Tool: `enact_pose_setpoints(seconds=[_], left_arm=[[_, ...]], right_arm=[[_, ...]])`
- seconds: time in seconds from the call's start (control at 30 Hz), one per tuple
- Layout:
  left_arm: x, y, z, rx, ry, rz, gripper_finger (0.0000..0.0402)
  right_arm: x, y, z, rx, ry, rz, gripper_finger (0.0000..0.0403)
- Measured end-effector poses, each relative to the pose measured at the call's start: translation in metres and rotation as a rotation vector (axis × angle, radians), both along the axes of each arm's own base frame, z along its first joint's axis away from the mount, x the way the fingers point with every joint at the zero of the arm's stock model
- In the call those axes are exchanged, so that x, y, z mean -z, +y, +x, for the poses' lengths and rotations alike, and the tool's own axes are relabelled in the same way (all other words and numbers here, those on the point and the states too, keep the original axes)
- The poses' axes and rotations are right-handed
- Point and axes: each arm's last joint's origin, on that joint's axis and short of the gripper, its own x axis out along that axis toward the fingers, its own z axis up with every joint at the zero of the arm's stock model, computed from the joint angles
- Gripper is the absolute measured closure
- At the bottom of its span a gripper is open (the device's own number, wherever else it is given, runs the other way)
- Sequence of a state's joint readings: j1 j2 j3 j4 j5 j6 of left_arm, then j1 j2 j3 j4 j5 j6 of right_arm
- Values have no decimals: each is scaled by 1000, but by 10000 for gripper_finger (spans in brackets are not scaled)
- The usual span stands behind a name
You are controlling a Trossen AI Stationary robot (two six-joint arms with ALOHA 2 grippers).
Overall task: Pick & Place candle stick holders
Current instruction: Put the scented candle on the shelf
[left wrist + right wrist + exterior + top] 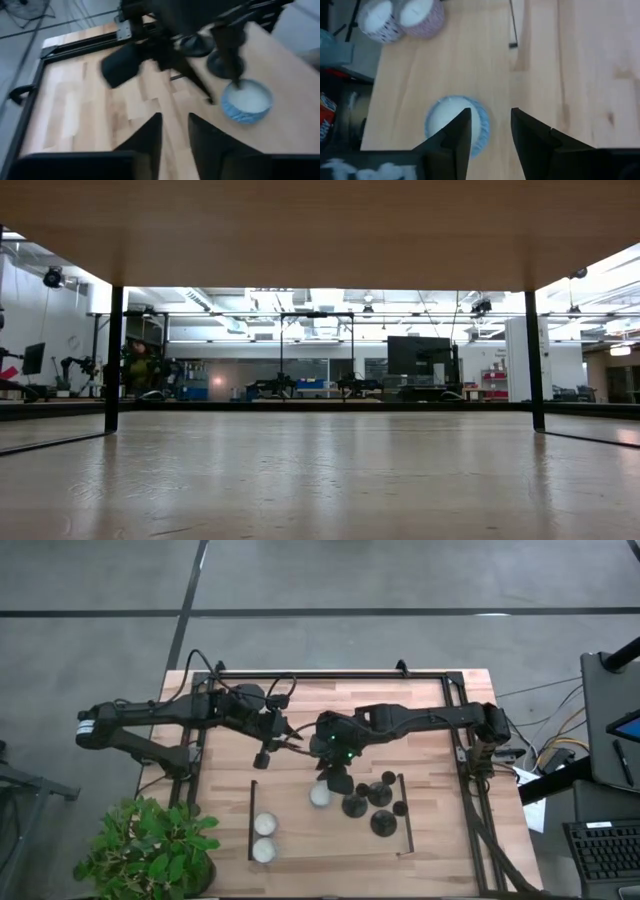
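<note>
Right gripper (490,132) spread, empty, over a blue-wrapped candle (456,125); the candle stick holders (372,802) stand clustered just beside it. Left gripper (174,135) slightly parted, empty, well apart from the holders, above bare table (430,720).

Three black candle stick holders (372,804) stand upright in a loose cluster on the wooden table (413,679), just beside a white candle (320,795). Each shows a round disc base from above. Two sit nearer the candle; the third stands farther out.
</note>
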State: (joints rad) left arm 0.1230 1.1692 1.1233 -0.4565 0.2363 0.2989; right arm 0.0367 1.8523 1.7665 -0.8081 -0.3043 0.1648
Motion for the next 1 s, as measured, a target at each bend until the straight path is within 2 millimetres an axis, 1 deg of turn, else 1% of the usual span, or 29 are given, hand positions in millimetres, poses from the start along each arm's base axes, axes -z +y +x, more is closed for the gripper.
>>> enact_pose_setpoints(seconds=[0.13,0.27,0.43,0.57,0.7,0.77,0.83,0.9,1.0], left_arm=[[-2,-3,-2,91,-14,-56,265],[-6,-7,-5,204,-44,-106,238],[-8,-8,-4,263,-71,-124,234],[-10,-12,-4,380,-93,-179,234],[-14,-13,-4,450,-127,-215,234],[-14,-14,-4,453,-131,-215,234],[-15,-14,-4,454,-135,-213,234],[-15,-14,-4,454,-138,-212,234],[-15,-14,-4,453,-138,-212,234]], right_arm=[[-1,-11,-4,25,52,-4,269],[-2,-20,-6,35,67,-16,277],[-7,-32,-9,40,43,-38,288],[-13,-44,-15,74,32,-134,296],[-21,-63,-25,155,35,-257,307],[-22,-73,-30,186,58,-255,313],[-23,-83,-37,181,86,-252,322],[-25,-89,-44,171,109,-241,335],[-25,-98,-50,175,82,-252,377]])
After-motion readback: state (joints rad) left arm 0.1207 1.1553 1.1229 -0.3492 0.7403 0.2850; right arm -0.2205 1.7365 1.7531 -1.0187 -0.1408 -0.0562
